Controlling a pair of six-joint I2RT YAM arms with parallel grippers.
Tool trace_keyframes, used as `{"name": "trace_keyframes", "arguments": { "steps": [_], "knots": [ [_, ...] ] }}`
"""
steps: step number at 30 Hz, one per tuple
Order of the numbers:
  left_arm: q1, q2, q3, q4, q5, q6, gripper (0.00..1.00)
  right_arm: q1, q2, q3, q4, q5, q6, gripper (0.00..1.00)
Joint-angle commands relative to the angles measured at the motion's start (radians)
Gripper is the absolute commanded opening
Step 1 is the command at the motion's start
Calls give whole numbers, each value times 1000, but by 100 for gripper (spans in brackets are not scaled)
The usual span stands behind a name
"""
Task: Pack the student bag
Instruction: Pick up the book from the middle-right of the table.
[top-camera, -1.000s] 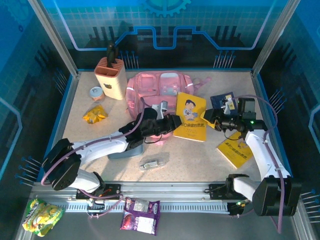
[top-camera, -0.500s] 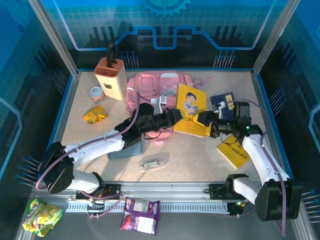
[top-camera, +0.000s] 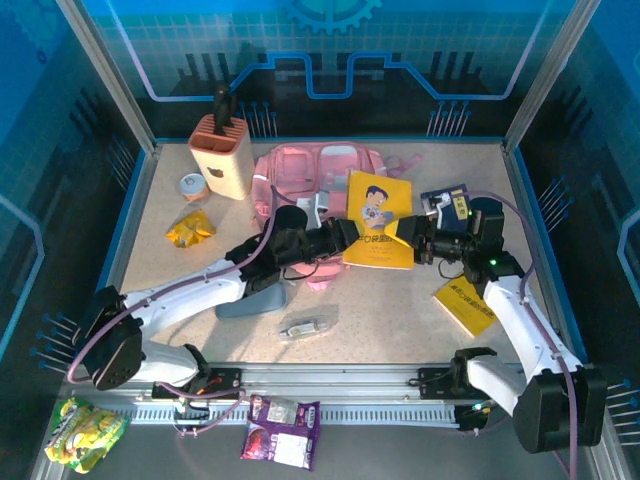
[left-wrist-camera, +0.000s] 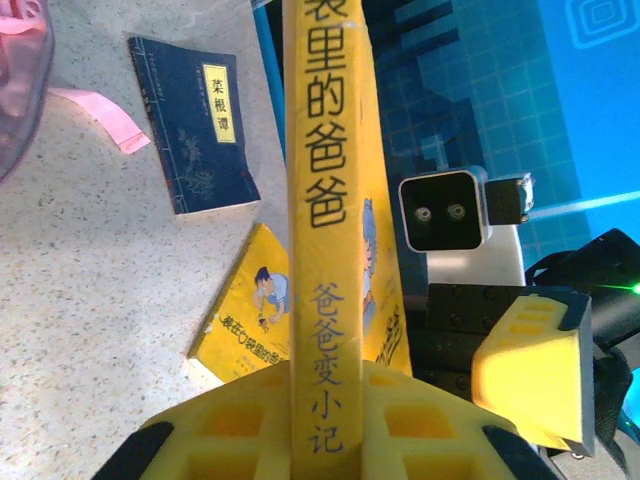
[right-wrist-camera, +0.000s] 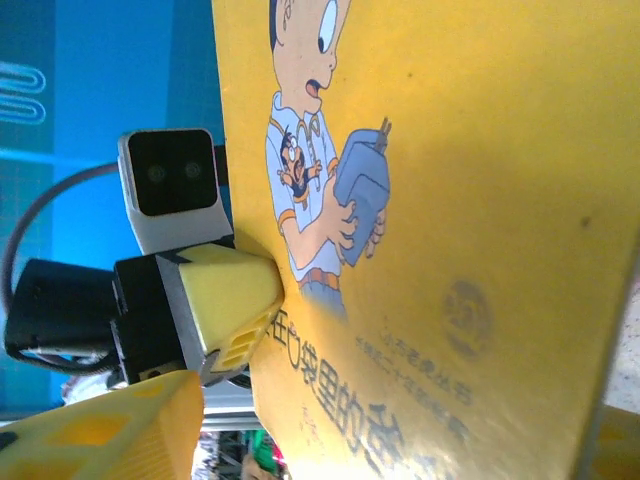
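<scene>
Left hand (top-camera: 345, 237) clamped on the yellow book's (top-camera: 378, 220) spine. The book was held up in the air, as a second before, but nearer the bag (top-camera: 310, 175). Right hand (top-camera: 412, 238) had shifted left and up, fingers apart beside the cover. Bag lay mid-bench (top-camera: 400, 320), at the back edge.

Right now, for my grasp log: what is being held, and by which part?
The left fingers clamp the yellow book by its spine. The right fingers flank its opposite edge; they do not grip it yet.
</scene>
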Motion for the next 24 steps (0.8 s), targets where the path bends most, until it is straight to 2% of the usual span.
{"name": "trace_keyframes", "arguments": {
  "steps": [1,10,13,16,20,24],
  "knots": [
    [8,-45,27,-34,-33,45,0,11,-5,18,4,-8,-4,56],
    [8,-49,35,-92,-41,85,0,9,14,47,-105,48,-92,14],
    [7,-55,43,-135,-30,129,17,5,14,91,-223,84,-172,3],
    [13,-69,76,-300,-74,256,31,-11,14,149,-382,152,-288,0],
    [48,-76,135,-548,-145,507,42,-62,19,216,-550,225,-405,0],
    [89,-37,169,-674,-249,745,48,-122,20,216,-616,258,-456,0]
  ]
}}
